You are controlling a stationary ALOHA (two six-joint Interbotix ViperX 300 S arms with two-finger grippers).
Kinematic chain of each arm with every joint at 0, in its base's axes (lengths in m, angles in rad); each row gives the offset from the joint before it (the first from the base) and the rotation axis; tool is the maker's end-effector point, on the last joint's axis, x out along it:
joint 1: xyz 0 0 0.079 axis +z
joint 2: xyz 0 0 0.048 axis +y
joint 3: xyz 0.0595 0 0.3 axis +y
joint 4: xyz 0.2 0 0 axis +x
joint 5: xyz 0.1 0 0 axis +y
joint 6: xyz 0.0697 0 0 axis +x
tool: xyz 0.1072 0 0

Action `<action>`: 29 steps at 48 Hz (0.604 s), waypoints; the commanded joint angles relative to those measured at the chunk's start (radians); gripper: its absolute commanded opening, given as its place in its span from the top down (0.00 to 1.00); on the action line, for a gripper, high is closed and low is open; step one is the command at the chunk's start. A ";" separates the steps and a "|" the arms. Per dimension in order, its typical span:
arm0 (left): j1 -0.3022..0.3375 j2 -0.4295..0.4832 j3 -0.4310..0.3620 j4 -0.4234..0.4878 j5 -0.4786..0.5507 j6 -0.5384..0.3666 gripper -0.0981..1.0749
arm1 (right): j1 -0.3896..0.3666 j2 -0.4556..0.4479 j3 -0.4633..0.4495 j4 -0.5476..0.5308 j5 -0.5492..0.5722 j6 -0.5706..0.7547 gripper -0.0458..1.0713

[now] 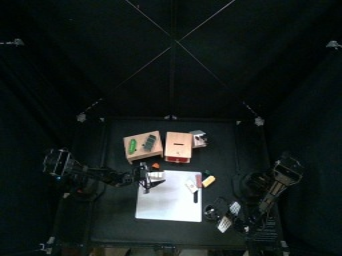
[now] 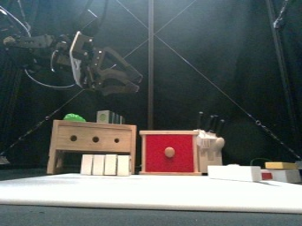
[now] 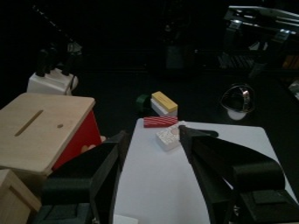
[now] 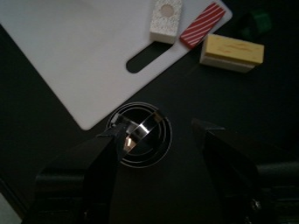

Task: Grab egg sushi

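Note:
The egg sushi is a tiny yellow-orange oblong lying on the black table just off the right edge of the white cutting board. It also shows in the left wrist view, the right wrist view and low at the right of the front view. My left gripper is open and empty. It hangs high above the board's left part, short of the sushi. My right gripper is open and empty, above a round shiny metal object, apart from the sushi.
A small reddish piece and a white piece lie on the board's corner beside the sushi. A brown wooden box, a red box and a white knife block stand at the back. The right arm is at the right edge.

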 commanded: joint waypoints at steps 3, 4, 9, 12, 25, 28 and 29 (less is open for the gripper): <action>0.003 -0.009 -0.008 0.000 0.018 0.000 0.17 | -0.147 -0.049 -0.008 -0.075 0.003 0.000 0.12; 0.003 -0.012 -0.006 -0.002 0.040 0.000 0.17 | -0.173 -0.046 -0.009 -0.089 -0.009 -0.003 0.12; 0.005 -0.031 0.006 -0.005 0.212 0.009 0.17 | -0.301 -0.044 0.009 -0.170 -0.126 -0.020 0.12; 0.025 -0.041 0.014 -0.006 0.304 0.006 0.17 | -0.365 -0.044 0.025 -0.175 -0.172 -0.018 0.12; 0.083 -0.038 0.015 0.060 0.423 0.014 0.17 | -0.511 -0.094 0.117 0.109 -0.206 -0.009 0.12; 0.087 -0.040 0.014 0.095 0.423 0.014 0.17 | -0.572 -0.089 0.126 0.172 -0.215 -0.003 0.12; 0.089 -0.038 0.012 0.106 0.423 0.014 0.17 | -0.589 -0.087 0.123 0.181 -0.222 -0.003 0.12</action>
